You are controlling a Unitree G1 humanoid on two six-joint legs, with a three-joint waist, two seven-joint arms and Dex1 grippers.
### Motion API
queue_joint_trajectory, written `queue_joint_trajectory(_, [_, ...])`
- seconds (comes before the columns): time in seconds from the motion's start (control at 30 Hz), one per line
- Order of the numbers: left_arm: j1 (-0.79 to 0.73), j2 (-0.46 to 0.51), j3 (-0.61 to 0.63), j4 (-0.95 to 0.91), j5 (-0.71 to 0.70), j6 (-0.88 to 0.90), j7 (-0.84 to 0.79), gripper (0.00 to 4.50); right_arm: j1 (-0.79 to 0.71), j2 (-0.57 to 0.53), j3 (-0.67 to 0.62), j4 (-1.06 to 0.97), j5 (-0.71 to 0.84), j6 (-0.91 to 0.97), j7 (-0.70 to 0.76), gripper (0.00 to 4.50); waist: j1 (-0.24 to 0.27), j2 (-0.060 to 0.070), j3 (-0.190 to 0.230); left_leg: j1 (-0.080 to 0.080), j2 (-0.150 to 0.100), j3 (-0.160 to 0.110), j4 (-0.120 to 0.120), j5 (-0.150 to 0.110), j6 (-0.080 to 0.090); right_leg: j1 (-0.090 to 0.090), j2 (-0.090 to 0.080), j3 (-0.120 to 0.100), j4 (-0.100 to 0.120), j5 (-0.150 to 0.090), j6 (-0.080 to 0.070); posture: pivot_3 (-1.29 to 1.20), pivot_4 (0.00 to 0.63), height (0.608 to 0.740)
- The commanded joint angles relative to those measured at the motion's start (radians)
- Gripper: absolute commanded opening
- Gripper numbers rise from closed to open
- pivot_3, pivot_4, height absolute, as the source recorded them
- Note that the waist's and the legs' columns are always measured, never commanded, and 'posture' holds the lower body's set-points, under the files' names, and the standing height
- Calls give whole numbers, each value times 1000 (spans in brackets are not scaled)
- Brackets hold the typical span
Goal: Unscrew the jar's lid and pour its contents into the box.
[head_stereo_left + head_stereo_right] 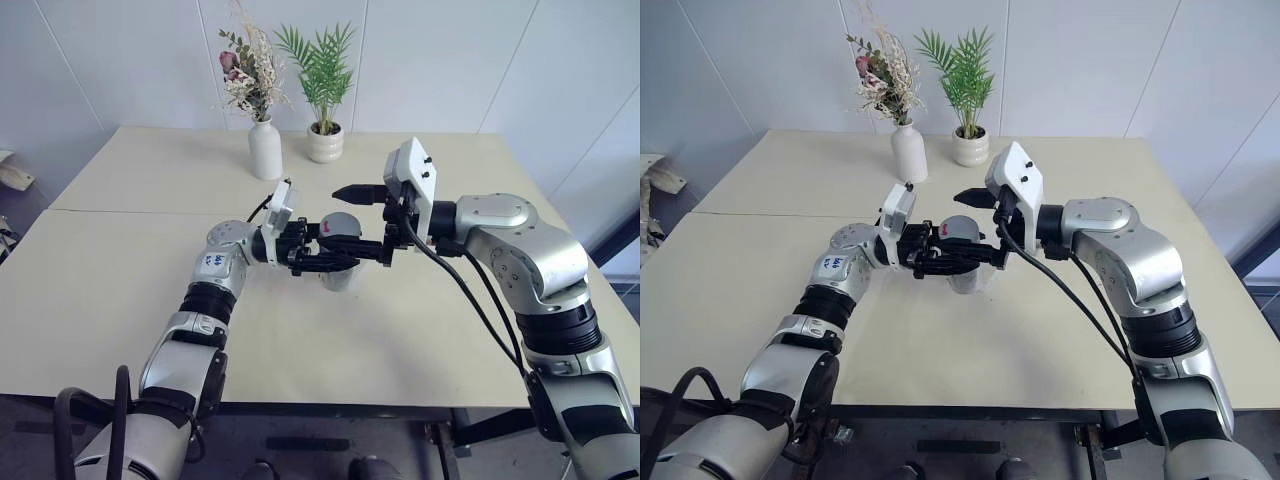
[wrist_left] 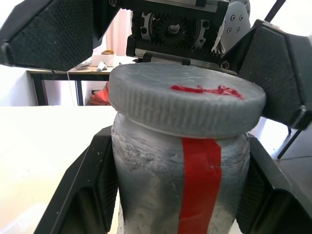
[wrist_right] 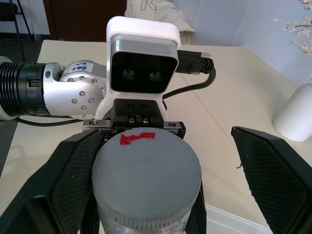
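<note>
Holding the jar (image 2: 165, 185) mid-air over the table (image 1: 120, 270), left gripper (image 1: 325, 252) clamps its body; the box (image 3: 229, 219) sits just below. Right gripper (image 1: 375, 225) hangs wide around the lid (image 3: 146, 168), not touching. Close squarely on the ribbed rim, then twist without tilting.

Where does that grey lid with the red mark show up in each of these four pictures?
Left eye: the lid sits mid-picture, between the two grippers.
Right eye: mid-picture, a little left of centre.
Left wrist: across the middle, atop the jar.
Right wrist: low centre, seen from above.
Shared landmark: the red mark on the lid.
</note>
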Motion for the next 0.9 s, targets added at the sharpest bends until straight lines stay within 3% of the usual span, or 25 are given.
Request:
queue_joint_trajectory(0.03, [-32,-2,6,-15,-6,-15,-34,2598,8,-29,-42,-26,-1,5,-7,4482,0,0,0,0,0,0,0,0,0,0,0,0,0,0,0,0,150,740])
queue_joint_trajectory(0.9, [-29,3,7,-18,-6,-11,-36,2598,47,-99,-73,-63,15,25,-14,4482,0,0,0,0,0,0,0,0,0,0,0,0,0,0,0,0,150,740])
